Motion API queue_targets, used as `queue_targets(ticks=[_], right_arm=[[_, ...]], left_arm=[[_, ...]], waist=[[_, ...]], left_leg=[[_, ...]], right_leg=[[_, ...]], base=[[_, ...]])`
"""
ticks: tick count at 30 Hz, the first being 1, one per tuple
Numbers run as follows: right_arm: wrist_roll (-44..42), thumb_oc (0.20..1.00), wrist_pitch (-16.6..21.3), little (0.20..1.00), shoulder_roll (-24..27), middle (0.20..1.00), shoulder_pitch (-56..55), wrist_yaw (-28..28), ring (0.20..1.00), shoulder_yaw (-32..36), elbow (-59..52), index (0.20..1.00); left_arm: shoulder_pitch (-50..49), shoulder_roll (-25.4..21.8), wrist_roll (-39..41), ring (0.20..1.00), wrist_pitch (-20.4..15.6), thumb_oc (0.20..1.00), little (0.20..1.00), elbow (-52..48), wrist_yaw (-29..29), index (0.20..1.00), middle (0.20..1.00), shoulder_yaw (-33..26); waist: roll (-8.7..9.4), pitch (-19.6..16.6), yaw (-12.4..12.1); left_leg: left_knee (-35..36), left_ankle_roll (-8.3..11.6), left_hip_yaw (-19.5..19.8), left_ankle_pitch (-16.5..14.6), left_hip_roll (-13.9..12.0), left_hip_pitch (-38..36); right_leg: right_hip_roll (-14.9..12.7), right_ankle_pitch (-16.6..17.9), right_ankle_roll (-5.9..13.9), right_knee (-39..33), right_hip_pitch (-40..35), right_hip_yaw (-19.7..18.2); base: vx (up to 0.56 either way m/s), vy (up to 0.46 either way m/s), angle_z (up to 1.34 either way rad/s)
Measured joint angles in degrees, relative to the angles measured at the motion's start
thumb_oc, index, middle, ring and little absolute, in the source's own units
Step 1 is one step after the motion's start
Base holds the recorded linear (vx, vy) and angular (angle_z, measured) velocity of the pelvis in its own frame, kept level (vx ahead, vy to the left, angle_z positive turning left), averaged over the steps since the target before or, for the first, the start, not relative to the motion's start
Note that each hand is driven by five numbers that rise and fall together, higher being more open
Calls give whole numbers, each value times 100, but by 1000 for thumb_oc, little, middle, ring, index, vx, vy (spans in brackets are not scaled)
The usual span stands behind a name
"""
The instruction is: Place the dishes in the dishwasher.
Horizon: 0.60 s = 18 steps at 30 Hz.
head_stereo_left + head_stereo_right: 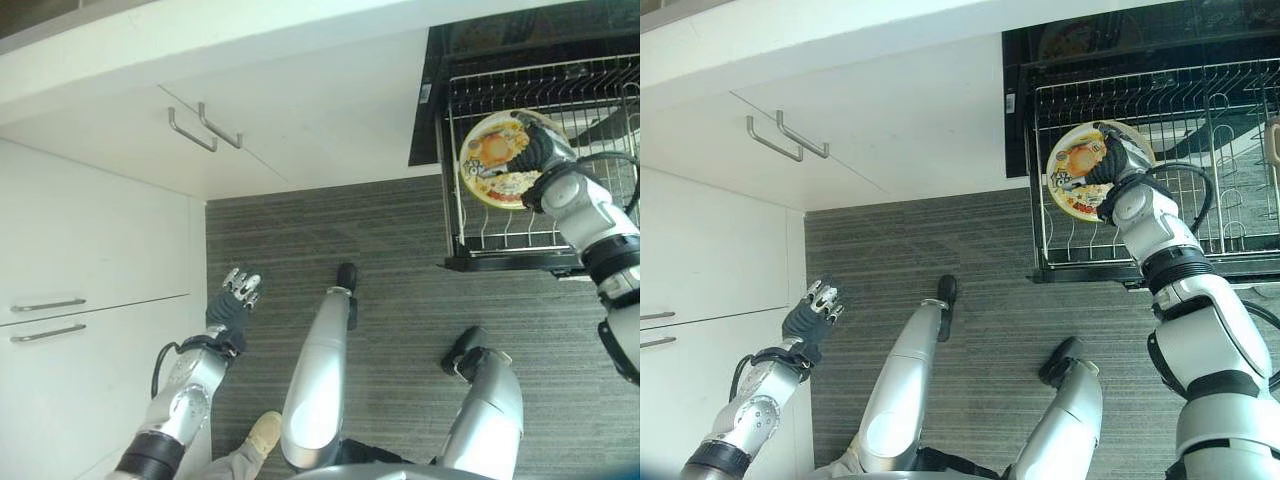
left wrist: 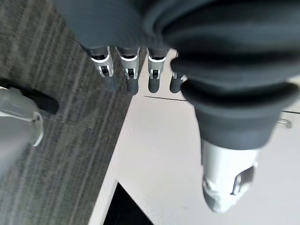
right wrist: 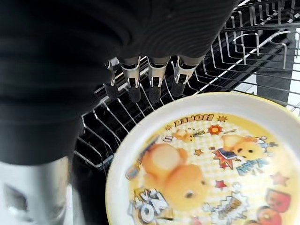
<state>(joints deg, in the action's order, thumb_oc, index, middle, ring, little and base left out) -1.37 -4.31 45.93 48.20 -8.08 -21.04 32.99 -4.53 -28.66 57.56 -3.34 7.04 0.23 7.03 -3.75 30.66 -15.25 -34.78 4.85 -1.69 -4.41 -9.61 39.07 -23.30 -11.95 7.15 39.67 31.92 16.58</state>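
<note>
Right hand [image 1: 540, 150] out over the pulled-out dishwasher rack [image 1: 490, 245], fingers spread open over a yellow cartoon plate [image 1: 497, 160], resting in the rack. Placing step under way. Next: moving the open hand away from the plate. Left hand [image 1: 238, 296] low by the white cabinets [image 1: 90, 250], fingers relaxed, holding nothing.

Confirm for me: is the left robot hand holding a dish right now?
No. The left robot hand hangs low beside the white cabinet with straight fingers and nothing in it.
</note>
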Motion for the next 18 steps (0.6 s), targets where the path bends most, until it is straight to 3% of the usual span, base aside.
queue_targets(ticks=[1,4,7,11,13,17,18], right_arm=[[-438,1000,-58,1000,-24,1000,-651,-39,1000,491,-684,1000],[-821,1000,-244,1000,-131,1000,-1559,-55,1000,996,-1473,1000],[-896,1000,-407,1000,-225,1000,-2138,-60,1000,1259,-2319,1000],[-1107,1000,-558,1000,-536,1000,-2722,-64,1000,1473,-3114,1000],[-1262,1000,-667,1000,-683,1000,-3135,-74,1000,1595,-3588,1000],[-1553,1000,-650,1000,-786,1000,-3383,-83,1000,1884,-4083,1000],[-1609,1000,-596,1000,-1059,1000,-3563,-86,1000,2085,-4537,1000]], left_arm=[[-129,5,-7,1000,13,1000,1000,-119,48,1000,1000,-168],[-321,-4,-21,1000,61,1000,1000,-157,130,1000,1000,-387],[-335,62,-27,1000,73,1000,1000,-149,211,1000,1000,-483],[-379,213,-33,1000,68,1000,1000,-148,302,1000,1000,-495],[-425,394,-50,1000,58,1000,1000,-130,364,1000,1000,-502],[-426,479,-261,1000,15,1000,1000,-75,417,1000,1000,-517],[-417,581,-270,1000,-32,1000,1000,105,447,1000,1000,-520]], waist=[[224,2,98],[554,-109,238],[673,-114,410],[726,-104,430],[789,-91,466],[928,-88,674],[948,-82,688]], left_leg=[[83,0,-1,-4,-65,-140],[285,-48,-44,-67,-104,-426],[400,-36,-38,-31,-151,-556],[676,41,-66,65,-278,-811],[980,81,-130,161,-311,-1237],[1360,142,-204,270,-402,-1654],[1540,218,-265,342,-445,-1943]], right_leg=[[98,25,-29,-191,-189,8],[186,86,2,-455,-482,24],[253,148,-5,-618,-658,95],[450,263,-35,-928,-903,152],[549,391,46,-1278,-1306,201],[745,519,18,-1748,-1734,276],[840,650,39,-2026,-2026,281]], base=[[47,-23,-12],[32,-22,-11],[10,-30,-5],[-2,-21,-6],[-4,-38,-6],[6,-30,-10],[-3,9,-16]])
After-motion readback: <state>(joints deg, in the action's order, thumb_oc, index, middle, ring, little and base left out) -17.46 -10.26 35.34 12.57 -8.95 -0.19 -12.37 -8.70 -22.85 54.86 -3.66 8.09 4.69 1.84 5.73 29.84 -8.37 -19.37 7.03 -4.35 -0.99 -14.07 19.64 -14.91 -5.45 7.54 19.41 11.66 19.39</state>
